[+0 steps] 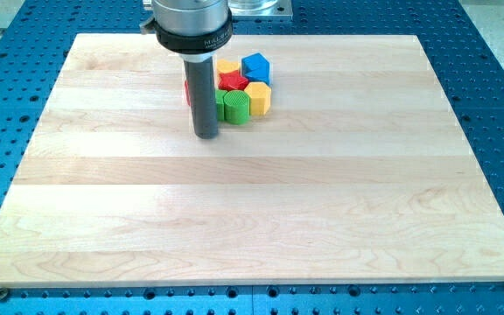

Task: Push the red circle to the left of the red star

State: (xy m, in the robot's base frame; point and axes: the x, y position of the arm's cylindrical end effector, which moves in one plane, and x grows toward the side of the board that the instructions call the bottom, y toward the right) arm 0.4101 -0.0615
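Looking down at an angle on a pale wooden board [252,201] that sits on a blue perforated table [497,52], the camera shows one arm and a small cluster of blocks near the view's top, a little left of centre. A dark rod [205,96] hangs straight down from a silver and black mount [191,22] at the view's top edge. My tip [206,136] rests on the board just below and to the left of the cluster, close beside the green block [234,106]. No pincer is fitted; the arm ends in the plain rod, so there is nothing to open or close. The blocks sit packed together, touching or nearly so. A blue cube [256,67] is at the upper right, a yellow block [227,67] just left of it, and a yellow hexagon [258,97] below the cube. The red star [232,82] lies in the middle, between the yellow block above and the green block below. A sliver of red [187,92] shows at the rod's left edge; most of it is hidden behind the rod, so its shape cannot be made out, though it lies left of the red star. The lower half of the board holds no blocks.
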